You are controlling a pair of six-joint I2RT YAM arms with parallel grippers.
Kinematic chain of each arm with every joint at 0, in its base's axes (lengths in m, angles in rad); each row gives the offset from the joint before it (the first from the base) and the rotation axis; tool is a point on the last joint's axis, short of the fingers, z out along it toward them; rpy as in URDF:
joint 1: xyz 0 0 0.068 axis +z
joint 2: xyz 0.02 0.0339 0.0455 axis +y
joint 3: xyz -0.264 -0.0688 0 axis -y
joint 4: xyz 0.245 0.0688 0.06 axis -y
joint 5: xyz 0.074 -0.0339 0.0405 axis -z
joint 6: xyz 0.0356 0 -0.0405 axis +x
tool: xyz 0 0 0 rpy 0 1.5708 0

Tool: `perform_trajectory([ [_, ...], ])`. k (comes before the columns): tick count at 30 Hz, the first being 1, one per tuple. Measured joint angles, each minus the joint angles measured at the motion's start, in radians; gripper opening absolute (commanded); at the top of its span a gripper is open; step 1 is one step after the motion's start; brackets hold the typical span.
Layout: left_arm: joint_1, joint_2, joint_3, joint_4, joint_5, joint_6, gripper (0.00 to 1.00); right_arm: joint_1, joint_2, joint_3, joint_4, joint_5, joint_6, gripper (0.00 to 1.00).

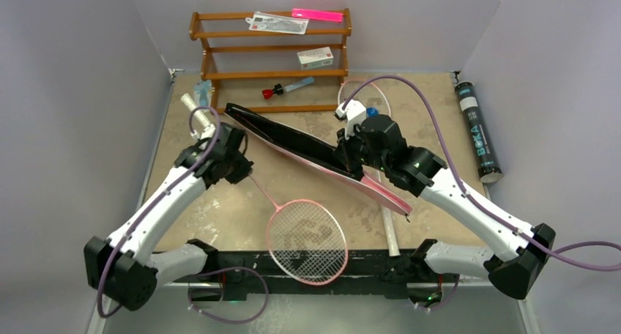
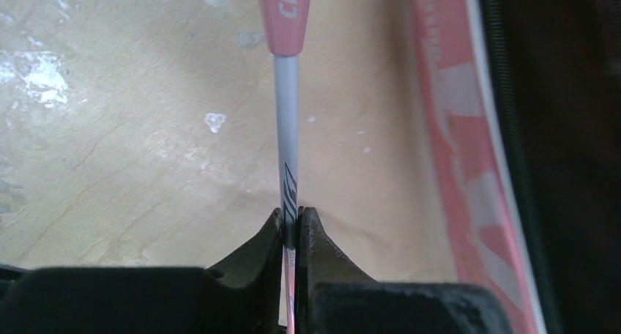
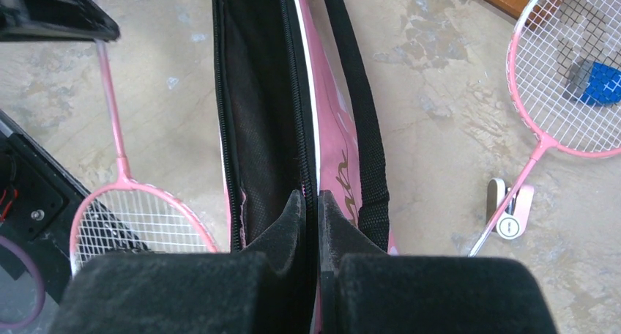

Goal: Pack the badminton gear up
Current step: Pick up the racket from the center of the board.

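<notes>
A pink-framed racket [image 1: 306, 239] lies near the front edge, its thin shaft [image 2: 287, 129] running up-left. My left gripper [image 2: 291, 215] is shut on that shaft, just below the pink cone of the handle [image 2: 284, 12]. The long pink bag [image 1: 315, 154] lies diagonally across the middle, unzipped, its black lining showing. My right gripper [image 3: 310, 196] is shut on the bag's zippered upper edge [image 3: 300, 92]. A second pink racket [image 3: 571, 78] lies on the table behind and to the right of the bag. The black tube [image 1: 480, 132] lies at the far right.
A brown wooden rack [image 1: 271, 56] with small items stands against the back wall. A blue object [image 3: 602, 83] shows through the second racket's strings. A small pink-and-grey clip-like thing lies by its shaft. Walls close in the left and right sides.
</notes>
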Motion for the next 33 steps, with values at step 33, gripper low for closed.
perform_trajectory([
  [33, 0.266, -0.202, 0.51, 0.088, 0.266, 0.223, 0.0, -0.127, -0.055, -0.081, 0.01, -0.202, 0.113, 0.0],
])
